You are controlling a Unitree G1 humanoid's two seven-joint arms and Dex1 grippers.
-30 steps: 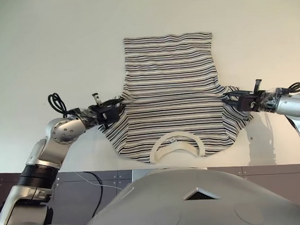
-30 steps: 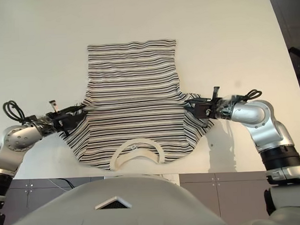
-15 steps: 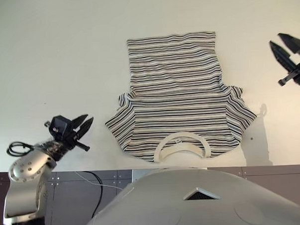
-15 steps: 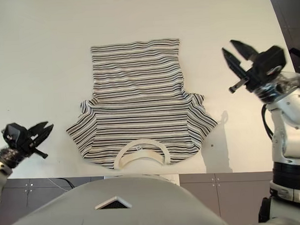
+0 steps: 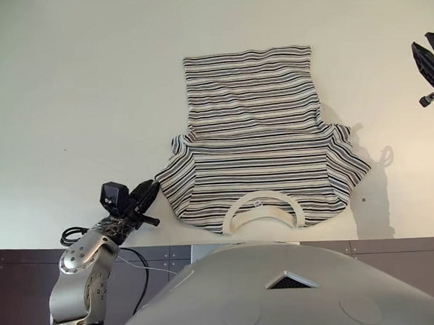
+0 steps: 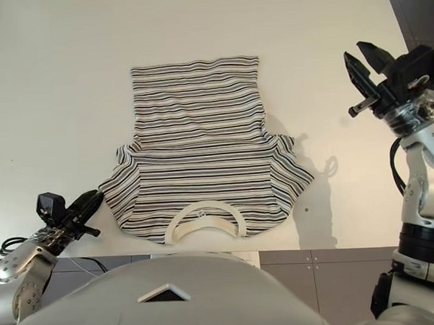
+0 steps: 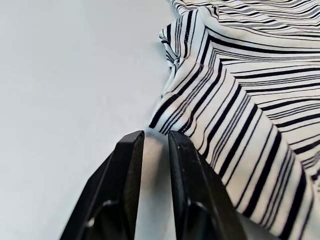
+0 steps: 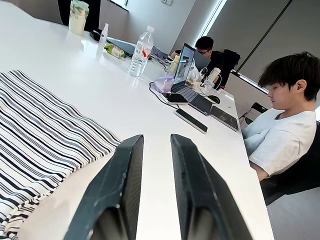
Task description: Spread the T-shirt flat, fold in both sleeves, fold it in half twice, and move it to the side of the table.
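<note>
Risk is assessed here from the nearest item outward. The cream ribbed collar (image 5: 260,196) of the black-and-white striped T-shirt (image 5: 253,132) is laid at the near edge of the white table (image 5: 85,103). The hem (image 5: 247,55) is at the far side, and the body is spread flat.

The left gripper (image 7: 155,136) is held low, just beside the left sleeve (image 5: 173,182). Its fingers are parted by a narrow gap and nothing is held. That sleeve is puckered at the underarm. If the fingers are closed at this edge, only a thin lip of cloth is likely to be caught. Slippage could follow, or the whole garment could be dragged and the flat body wrinkled.

The right sleeve (image 5: 347,164) is also rumpled at its tip. The right gripper (image 6: 356,53) is held raised, well apart from that sleeve, with its fingers slightly parted and empty. If one sleeve is folded alone, the shirt may be skewed and the later halvings misaligned.
</note>
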